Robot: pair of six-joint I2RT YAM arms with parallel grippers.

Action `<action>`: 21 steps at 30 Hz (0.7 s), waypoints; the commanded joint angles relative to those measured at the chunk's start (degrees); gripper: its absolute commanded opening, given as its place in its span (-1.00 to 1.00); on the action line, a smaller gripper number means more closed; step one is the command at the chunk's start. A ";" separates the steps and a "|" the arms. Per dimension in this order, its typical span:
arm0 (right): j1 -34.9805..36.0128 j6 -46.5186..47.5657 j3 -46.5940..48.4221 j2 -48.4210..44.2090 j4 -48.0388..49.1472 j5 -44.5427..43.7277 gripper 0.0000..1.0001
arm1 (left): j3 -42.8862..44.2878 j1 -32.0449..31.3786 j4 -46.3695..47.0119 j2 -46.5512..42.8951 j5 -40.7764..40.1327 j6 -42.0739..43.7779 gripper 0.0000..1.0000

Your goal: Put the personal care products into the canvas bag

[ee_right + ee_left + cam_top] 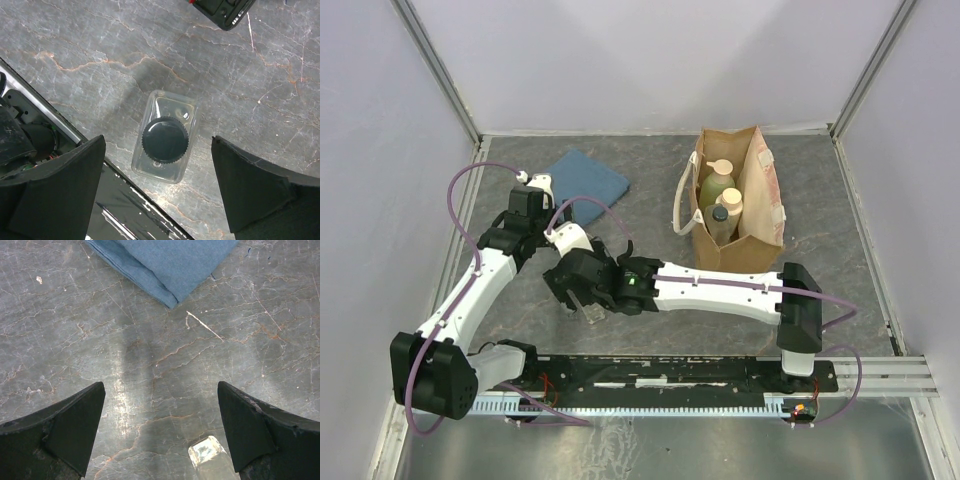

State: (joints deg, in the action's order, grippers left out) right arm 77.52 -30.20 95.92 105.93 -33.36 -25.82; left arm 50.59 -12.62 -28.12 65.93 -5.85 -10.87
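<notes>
starting at the near edge, the clear dark-capped bottle stands upright on the table, just beside the black mounting rail. the right gripper hangs over it with its jaws wide apart, one finger on each side and neither touching; nothing is held. it is the only product left outside the bag.

it looks like a small, stiff plastic bottle, probably light, with smooth flat walls that could slip under the pads. being taller than its base is wide, it may tip if one finger meets it first. the likeliest sound grip is across the flat sides of the body below the cap, not on the round ribbed cap, which could turn. the rail is the nearest obstacle: the finger on that side has little room, so a low close might catch the rail's edge.

further out, the left gripper is also spread open and empty over bare table. a clear corner shows at the bottom of its view, but i cannot tell whether it is the same bottle. beyond it lies the folded blue cloth, flat and well apart from the bottle.

farthest back on the right, the canvas bag stands upright with its mouth open. it holds the pale green pump bottle, the cream bottle and the second dark-capped bottle. that mouth looks crowded, its walls are soft, and a strap handle droops down the near side, so the drop needs a free gap.
</notes>
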 commanded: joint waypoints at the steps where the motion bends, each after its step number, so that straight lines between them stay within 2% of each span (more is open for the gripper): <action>1: -0.08 0.43 2.90 1.56 2.27 -0.74 0.87 | 0.52 0.21 2.14 -1.68 0.21 -0.55 0.99; 8: -0.54 0.43 3.83 6.07 1.77 0.31 0.81 | 0.63 0.23 2.16 -1.57 0.35 -0.46 0.99; 10: -0.90 0.24 3.12 6.53 2.04 0.54 0.71 | 0.71 0.22 2.19 -1.52 0.55 -0.55 0.99; 11: -1.09 0.23 2.59 6.57 2.26 0.52 0.60 | 0.85 0.23 2.32 -1.37 0.80 -0.52 0.99; 15: -1.79 0.18 1.03 6.06 2.11 -0.07 -0.16 | 2.26 0.22 2.34 -0.75 2.03 -0.46 0.99; 17: -2.10 0.09 0.65 5.44 1.17 -0.77 -0.48 | 3.21 0.19 2.08 -0.56 2.75 -0.54 0.99; 21: -2.12 0.47 -0.81 2.37 -1.04 -2.81 -0.95 | 6.68 0.17 1.74 0.38 6.87 -0.76 0.99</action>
State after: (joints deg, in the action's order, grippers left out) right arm 75.64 -29.95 96.77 112.81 -32.08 -25.69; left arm 51.72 -12.62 -28.32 66.00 -3.81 -10.87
